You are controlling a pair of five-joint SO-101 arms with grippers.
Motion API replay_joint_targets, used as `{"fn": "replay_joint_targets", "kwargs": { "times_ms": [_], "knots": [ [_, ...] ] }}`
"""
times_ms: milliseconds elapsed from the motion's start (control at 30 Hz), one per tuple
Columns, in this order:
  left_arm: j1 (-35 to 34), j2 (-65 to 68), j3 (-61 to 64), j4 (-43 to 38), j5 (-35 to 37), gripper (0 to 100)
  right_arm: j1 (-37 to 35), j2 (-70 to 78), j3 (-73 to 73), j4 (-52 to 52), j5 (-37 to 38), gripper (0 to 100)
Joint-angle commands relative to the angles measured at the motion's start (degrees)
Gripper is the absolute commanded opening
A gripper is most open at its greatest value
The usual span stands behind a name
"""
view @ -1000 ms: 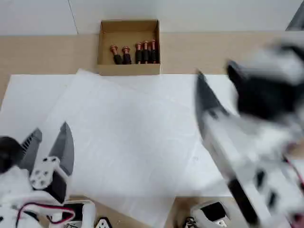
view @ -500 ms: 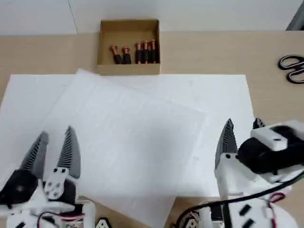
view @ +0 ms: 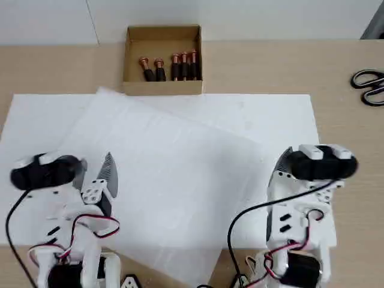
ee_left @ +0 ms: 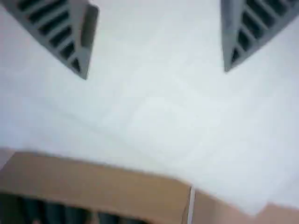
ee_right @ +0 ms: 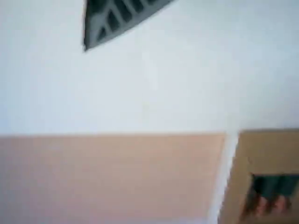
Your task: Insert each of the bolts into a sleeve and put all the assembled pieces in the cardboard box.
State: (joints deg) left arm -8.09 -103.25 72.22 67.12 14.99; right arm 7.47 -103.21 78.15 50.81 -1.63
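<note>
The cardboard box (view: 133,36) sits at the far edge of the table and holds several assembled pieces (view: 174,67), black sleeves with copper bolt heads, lying side by side. My left gripper (view: 92,168) hangs at the near left over the white sheet, open and empty. Its two grey fingers (ee_left: 70,37) stand wide apart in the left wrist view, with the box (ee_left: 93,186) beyond them. My right gripper (view: 303,157) is at the near right, open and empty. One finger (ee_right: 117,18) shows in the right wrist view, with the box (ee_right: 243,177) and pieces (ee_right: 271,191) far off.
Two overlapping white foam sheets (view: 180,162) cover most of the wooden table (view: 270,66). A pair of scissors (view: 369,86) lies at the far right edge. Both arm bases and their cables stand along the near edge.
Both arms have pulled back toward the near edge and folded down. The right arm came from high over the sheet's right side; the left arm's wrist rose and tucked in.
</note>
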Motion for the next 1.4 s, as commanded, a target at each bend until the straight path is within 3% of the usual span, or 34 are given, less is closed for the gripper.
{"fn": "replay_joint_targets", "kwargs": {
  "times_ms": [0, 567, 1367],
  "knots": [
    [-0.09, 0.00, 3.12, -2.02, -0.53, 18, 0.92, -0.66, 4.22, -2.42, 0.79, 18.8],
    [-0.18, 0.00, 19.56, -2.02, -0.62, 18, 1.10, -0.66, 18.29, -1.98, 0.53, 18.8],
    [-0.18, 0.00, 19.82, -2.11, -0.53, 18, 0.75, -0.66, 18.29, 2.42, 0.44, 18.8]
  ]
}}
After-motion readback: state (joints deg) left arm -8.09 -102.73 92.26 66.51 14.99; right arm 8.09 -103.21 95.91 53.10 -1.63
